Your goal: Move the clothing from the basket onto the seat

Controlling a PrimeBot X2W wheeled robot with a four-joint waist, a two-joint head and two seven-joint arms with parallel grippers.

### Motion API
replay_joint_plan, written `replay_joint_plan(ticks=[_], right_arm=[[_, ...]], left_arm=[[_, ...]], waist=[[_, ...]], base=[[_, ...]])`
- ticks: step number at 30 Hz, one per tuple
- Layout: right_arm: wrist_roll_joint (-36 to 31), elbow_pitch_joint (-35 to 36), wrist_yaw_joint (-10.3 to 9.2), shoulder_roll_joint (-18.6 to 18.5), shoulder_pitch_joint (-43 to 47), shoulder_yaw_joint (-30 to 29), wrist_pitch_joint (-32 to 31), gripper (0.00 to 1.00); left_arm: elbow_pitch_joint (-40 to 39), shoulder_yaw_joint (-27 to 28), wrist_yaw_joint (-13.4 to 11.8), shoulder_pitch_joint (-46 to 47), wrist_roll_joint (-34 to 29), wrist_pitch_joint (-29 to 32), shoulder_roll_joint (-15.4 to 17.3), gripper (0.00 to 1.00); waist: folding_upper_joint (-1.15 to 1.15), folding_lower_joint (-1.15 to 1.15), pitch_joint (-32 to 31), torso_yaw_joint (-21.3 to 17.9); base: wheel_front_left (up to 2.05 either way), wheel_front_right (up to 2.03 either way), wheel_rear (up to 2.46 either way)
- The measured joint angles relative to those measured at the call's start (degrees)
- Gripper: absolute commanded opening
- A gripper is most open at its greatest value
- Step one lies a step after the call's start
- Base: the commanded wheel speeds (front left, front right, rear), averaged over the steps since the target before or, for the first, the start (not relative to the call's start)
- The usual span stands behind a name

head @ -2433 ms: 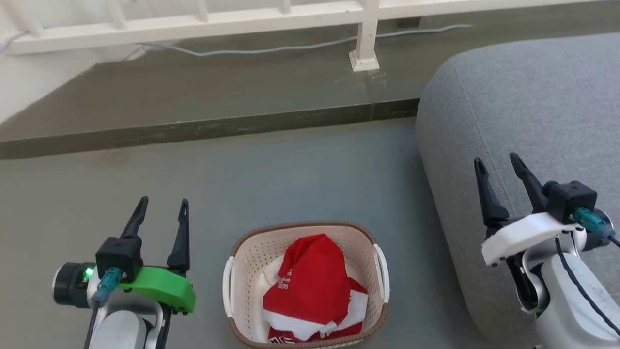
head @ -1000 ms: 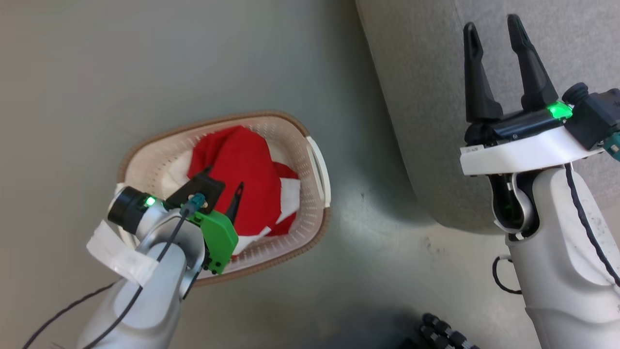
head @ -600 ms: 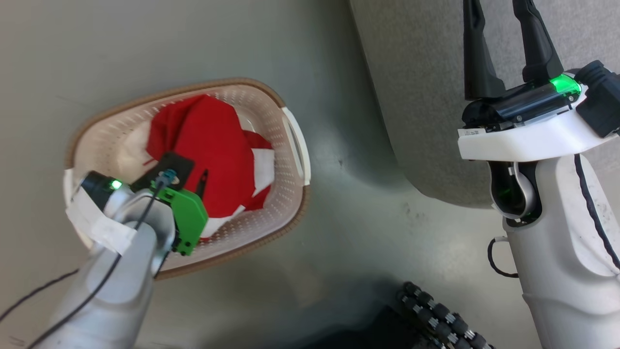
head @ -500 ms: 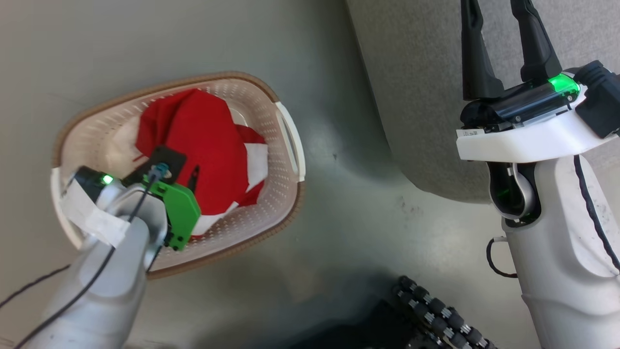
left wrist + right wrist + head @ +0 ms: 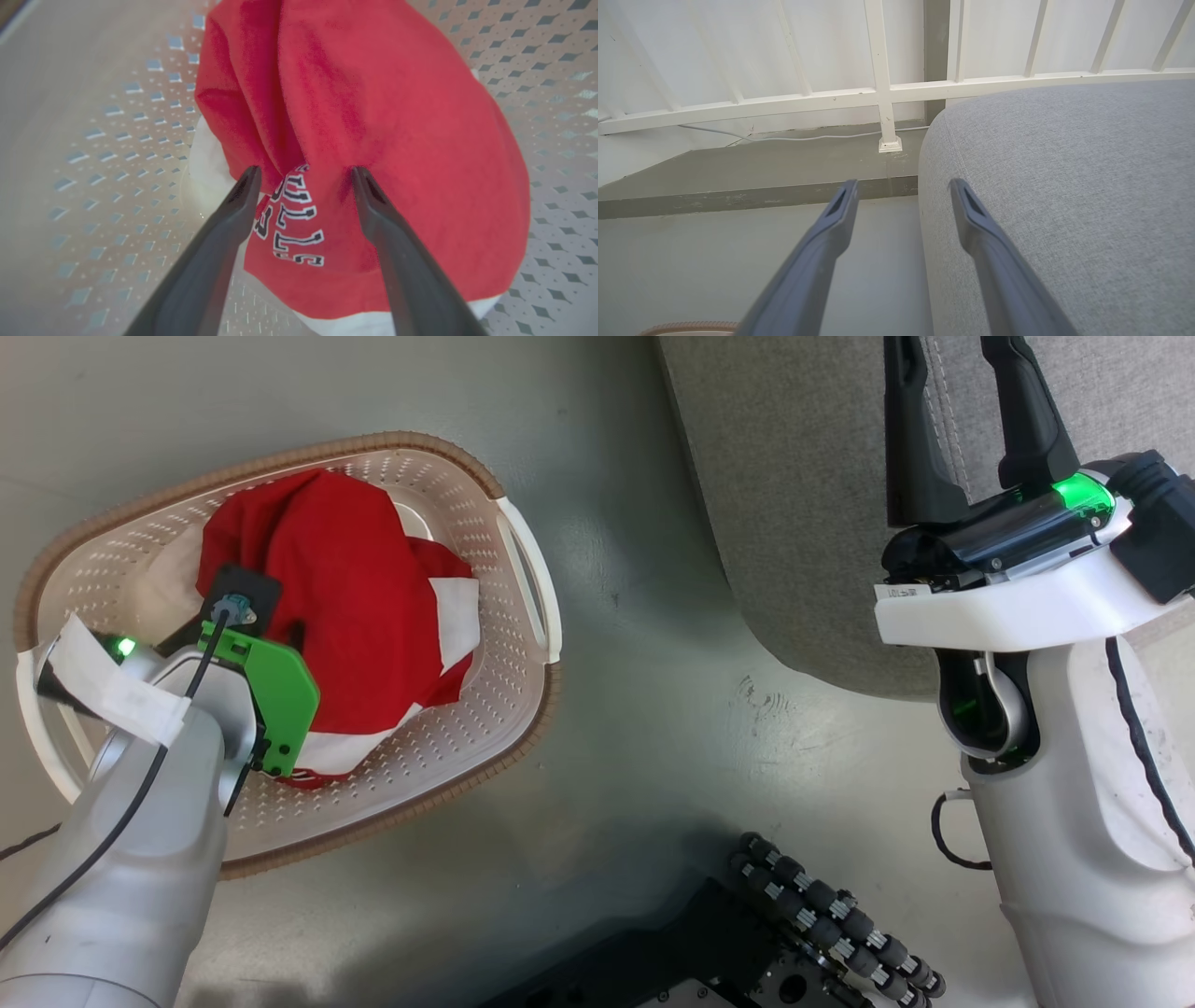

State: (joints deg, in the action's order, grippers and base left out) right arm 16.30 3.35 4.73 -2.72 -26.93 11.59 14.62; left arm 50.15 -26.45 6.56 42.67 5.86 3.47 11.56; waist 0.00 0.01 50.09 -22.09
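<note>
While clothing (image 5: 345, 588) fills basket (image 5: 490, 709), spread left gripper (image 5: 303, 173) touches it.

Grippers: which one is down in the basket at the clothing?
The left gripper, on the green mount: its open fingers straddle the red jersey inside the basket. The right gripper hangs open by the grey seat.

Open floor (image 5: 644, 709) lies between basket (image 5: 485, 649) and seat (image 5: 794, 523)

floor (image 5: 644, 747): smooth grey-green, carrying both basket and seat.
basket (image 5: 467, 719): sitting on the floor, left of the seat, near but not touching.
seat (image 5: 794, 504): standing at right.
railing post (image 5: 890, 140): seemingly resting on a raised step behind.
</note>
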Motion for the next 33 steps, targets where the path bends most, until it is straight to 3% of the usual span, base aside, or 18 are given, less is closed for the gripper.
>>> replay_joint_plan(ticks=[6,7,9,10,33], right_arm=[[0.6,0.0,0.05,0.1,-0.3,0.4,0.0,1.00],[0.8,0.0,0.04,0.1,-0.5,0.4,0.0,1.00],[1.0,0.0,0.04,0.1,-0.8,0.5,0.0,1.00],[1.1,0.0,0.04,0.1,-0.8,0.6,0.0,1.00],[-1.7,-3.3,-0.02,0.1,-0.6,-1.1,0.0,1.00]], left_arm=[[3.3,0.2,0.0,0.8,1.0,2.1,-1.2,1.00],[3.5,0.3,0.0,1.0,1.0,2.1,-1.6,0.78],[4.1,0.3,0.0,1.5,1.2,2.4,-2.0,0.15],[4.7,0.2,0.0,1.8,1.3,2.7,-2.1,0.00],[9.6,-1.9,0.5,3.1,3.0,-1.1,-7.7,0.00]], waist=[[0.00,0.00,0.5,-0.2],[0.00,0.00,0.5,-0.2],[0.00,0.00,0.6,-0.2],[0.00,0.00,0.7,-0.2],[0.00,0.00,-4.3,3.0]], base=[[0.00,0.00,0.00],[0.00,0.00,0.00],[0.00,0.00,0.00],[0.00,0.00,0.00],[0.00,0.00,0.00]])
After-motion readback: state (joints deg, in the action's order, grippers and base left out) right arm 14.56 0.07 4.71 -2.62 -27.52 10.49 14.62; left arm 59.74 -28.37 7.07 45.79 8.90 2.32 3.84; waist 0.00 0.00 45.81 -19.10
